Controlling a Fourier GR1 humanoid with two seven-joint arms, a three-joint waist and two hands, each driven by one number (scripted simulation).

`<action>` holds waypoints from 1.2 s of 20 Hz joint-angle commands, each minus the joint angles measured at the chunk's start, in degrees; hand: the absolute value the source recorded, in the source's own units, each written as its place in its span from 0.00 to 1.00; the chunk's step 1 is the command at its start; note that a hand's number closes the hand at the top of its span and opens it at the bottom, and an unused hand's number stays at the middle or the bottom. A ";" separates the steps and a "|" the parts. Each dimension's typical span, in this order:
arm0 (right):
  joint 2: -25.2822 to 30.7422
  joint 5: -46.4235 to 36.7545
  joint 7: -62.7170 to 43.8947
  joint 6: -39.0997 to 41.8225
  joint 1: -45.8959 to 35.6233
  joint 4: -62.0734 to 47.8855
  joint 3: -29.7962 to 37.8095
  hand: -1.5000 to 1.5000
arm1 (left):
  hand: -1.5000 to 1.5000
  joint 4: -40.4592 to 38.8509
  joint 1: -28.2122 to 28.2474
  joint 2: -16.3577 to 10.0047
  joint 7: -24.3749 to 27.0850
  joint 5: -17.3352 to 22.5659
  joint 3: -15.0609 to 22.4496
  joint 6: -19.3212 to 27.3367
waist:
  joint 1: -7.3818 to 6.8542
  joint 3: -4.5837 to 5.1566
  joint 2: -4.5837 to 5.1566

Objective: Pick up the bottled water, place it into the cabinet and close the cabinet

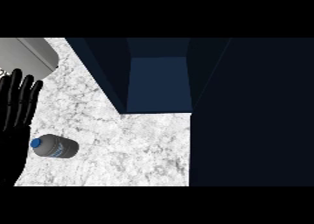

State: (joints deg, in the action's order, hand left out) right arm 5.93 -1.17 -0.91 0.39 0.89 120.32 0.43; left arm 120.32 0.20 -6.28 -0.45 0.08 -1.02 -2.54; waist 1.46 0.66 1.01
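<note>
The water bottle (54, 146), grey with a blue cap, stands upright on the white marble counter (133, 148), its cap pointing up. My left hand (11, 116) rests open at the left edge, fingers straight and pointing up, just beside the bottle's cap without curling round it. The dark blue cabinet (158, 83) stands open at the top centre, its hollow interior showing; its door (256, 113) fills the right side as a large dark panel. My right hand is not in view.
A grey rounded appliance (33, 54) sits at the top left corner of the counter. Bare marble lies between the bottle and the cabinet's opening.
</note>
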 commanded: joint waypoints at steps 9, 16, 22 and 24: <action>0.79 11.53 -6.25 8.19 13.78 10.71 -3.48 0.00 | 0.00 10.33 13.29 6.15 -5.62 6.33 -2.80 14.57 | -1.72 -0.66 -1.53; 0.88 13.46 -7.71 10.69 27.46 23.52 -5.17 0.00 | 0.00 24.56 30.87 6.26 -5.02 9.71 2.22 13.44 | -1.61 -0.66 -1.44; 1.13 17.33 -7.57 12.56 31.26 26.84 -3.00 0.00 | 0.00 20.93 34.87 6.27 1.78 7.26 8.25 15.66 | -1.39 -0.66 -1.31; -0.22 12.87 -3.24 14.14 33.81 24.25 -5.93 0.00 | 0.00 25.70 41.56 6.27 2.84 9.47 8.07 13.71 | -1.73 -0.66 -1.45</action>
State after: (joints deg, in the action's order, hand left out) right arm 6.42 11.37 -4.30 13.32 29.66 138.58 -4.35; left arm 139.68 34.75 -0.18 0.36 7.99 4.59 11.57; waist -0.14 0.01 -0.37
